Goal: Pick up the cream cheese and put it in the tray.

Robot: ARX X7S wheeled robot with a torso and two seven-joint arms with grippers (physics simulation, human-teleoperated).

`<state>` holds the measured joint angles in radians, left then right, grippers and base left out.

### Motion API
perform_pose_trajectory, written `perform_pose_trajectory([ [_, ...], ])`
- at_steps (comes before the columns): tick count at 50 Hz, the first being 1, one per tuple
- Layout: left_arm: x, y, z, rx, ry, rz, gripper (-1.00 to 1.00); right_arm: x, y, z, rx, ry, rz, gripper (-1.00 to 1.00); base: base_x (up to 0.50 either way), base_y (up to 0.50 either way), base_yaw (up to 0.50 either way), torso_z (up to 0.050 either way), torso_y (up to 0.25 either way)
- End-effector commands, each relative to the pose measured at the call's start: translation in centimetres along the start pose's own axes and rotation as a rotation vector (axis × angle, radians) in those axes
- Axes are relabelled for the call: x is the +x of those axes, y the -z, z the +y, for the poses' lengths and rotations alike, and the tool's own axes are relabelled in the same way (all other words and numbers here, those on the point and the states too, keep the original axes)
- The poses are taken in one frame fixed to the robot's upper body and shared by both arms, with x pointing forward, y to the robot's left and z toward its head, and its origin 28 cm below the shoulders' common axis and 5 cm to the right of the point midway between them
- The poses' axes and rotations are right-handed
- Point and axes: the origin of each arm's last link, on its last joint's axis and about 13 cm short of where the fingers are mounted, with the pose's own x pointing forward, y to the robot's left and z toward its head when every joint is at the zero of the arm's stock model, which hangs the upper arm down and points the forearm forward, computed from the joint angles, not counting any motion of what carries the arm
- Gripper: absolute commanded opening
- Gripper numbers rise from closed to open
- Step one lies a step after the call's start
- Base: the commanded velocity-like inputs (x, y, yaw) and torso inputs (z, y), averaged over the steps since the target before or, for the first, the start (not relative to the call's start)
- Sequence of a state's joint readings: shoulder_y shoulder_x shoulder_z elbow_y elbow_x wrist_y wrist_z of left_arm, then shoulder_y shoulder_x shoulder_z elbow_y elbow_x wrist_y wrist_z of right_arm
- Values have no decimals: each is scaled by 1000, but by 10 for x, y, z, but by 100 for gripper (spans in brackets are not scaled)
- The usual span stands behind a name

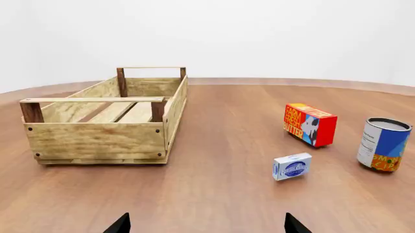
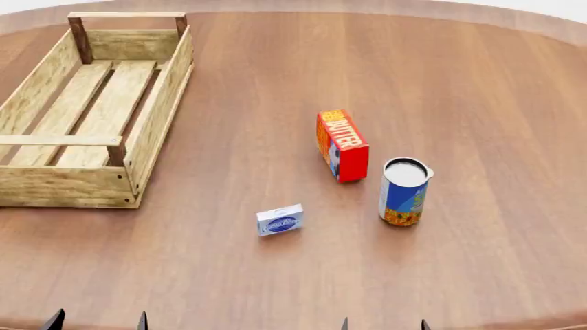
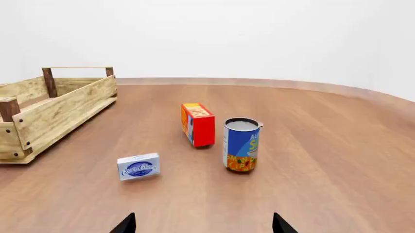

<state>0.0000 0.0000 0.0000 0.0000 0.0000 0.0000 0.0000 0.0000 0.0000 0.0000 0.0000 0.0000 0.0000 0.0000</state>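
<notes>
My two arms wait at the near edge of the round brown wooden desk (image 2: pixel 477 82), w/ only the dark tips of the jaws visible. On my left gripper (image 1: pixel 206 224) the tips stand well apart w/ nothing between them, so it is released. My right gripper (image 3: pixel 203 223) is the same: tips spread, holding nothing.

The cream cheese (image 2: pixel 280 221), a small flat white-to-light-blue box w/ a dark blue oval logo, stands on its long edge on the desk, in front of me and approx. in the middle between my two arms. It is untouched and well apart from both grippers.

The tray (image 2: pixel 156 113), a long light-wood slatted crate w/ dark corner posts and a handle bar at each end, sits on my left side, its long axis going away from me. Nothing is inside it. The cream cheese is outside, to the right of its near corner.

Behind the cream cheese and to the right stands a red-orange butter box (image 2: pixel 341 145), and just beside that a blue-and-orange cylindrical can (image 2: pixel 403 192), upright, not touching it.
</notes>
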Motion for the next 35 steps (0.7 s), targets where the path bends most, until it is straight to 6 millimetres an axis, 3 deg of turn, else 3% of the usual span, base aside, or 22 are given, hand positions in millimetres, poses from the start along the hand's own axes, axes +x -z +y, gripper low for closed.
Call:
perform_pose_trajectory([
  [1,0,-1,0,2,0,-2,100,0,0,0,20,-2,-13,100,0,0,0,0,0],
  [13,-8,-8,-1,19,-13,-52,100,-4,-5,0,20,5,-37,100,0,0,0,0,0],
  [26,-64,-54,-7,33,-12,-339,100,-48,-45,4,-9,-3,-280,100,0,0,0,0,0],
  [35,-93,-70,-9,33,-1,-470,100,-74,-64,6,-4,12,-457,100,0,0,0,0,0],
])
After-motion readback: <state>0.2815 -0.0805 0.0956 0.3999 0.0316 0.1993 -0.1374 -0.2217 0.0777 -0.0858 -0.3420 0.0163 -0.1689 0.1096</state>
